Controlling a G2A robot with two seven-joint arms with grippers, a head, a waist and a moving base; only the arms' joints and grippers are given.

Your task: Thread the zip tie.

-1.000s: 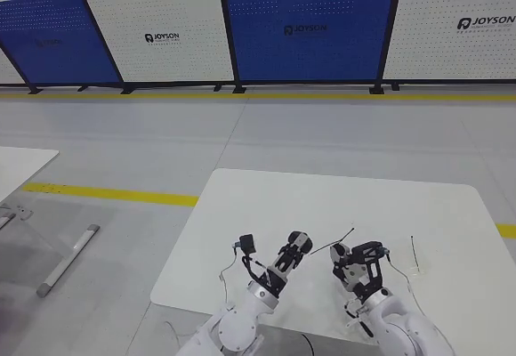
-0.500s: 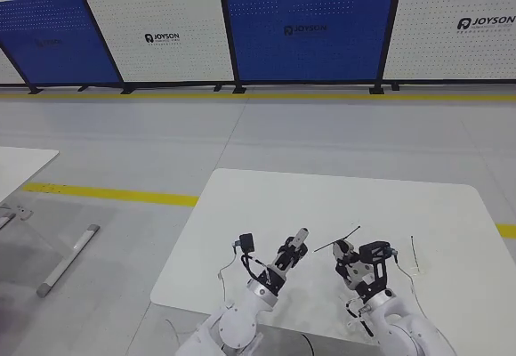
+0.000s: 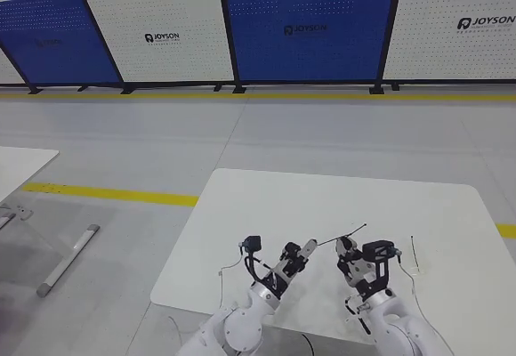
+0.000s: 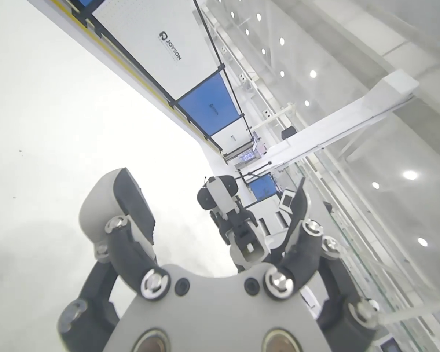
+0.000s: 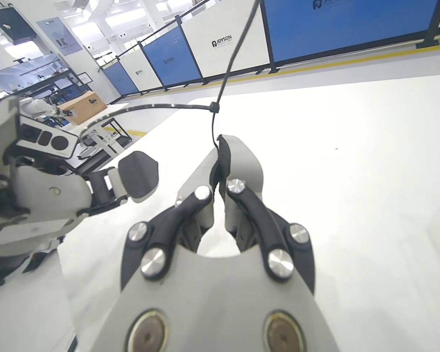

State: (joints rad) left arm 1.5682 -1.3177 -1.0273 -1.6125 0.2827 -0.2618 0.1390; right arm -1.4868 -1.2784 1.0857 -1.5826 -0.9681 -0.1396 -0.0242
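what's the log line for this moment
right gripper: shut on zip tie, held above table | left gripper: open, empty, near right gripper | spare zip tie: lying on table

Jaws of right gripper [image 5: 219, 148] closed on zip tie [image 5: 235, 47]. Tie rises above white desk [image 5: 352, 140]. Partway up it branches, one length curving sideways.

My white surface [image 3: 374, 200] sits on a grey floor [image 3: 151, 133] with a yellow line [image 3: 107, 193] running across. Far side, blue and white partition panels [image 3: 307, 40]. Another white table [image 3: 9, 169] off left, round ceiling lights [image 4: 410, 175] overhead.
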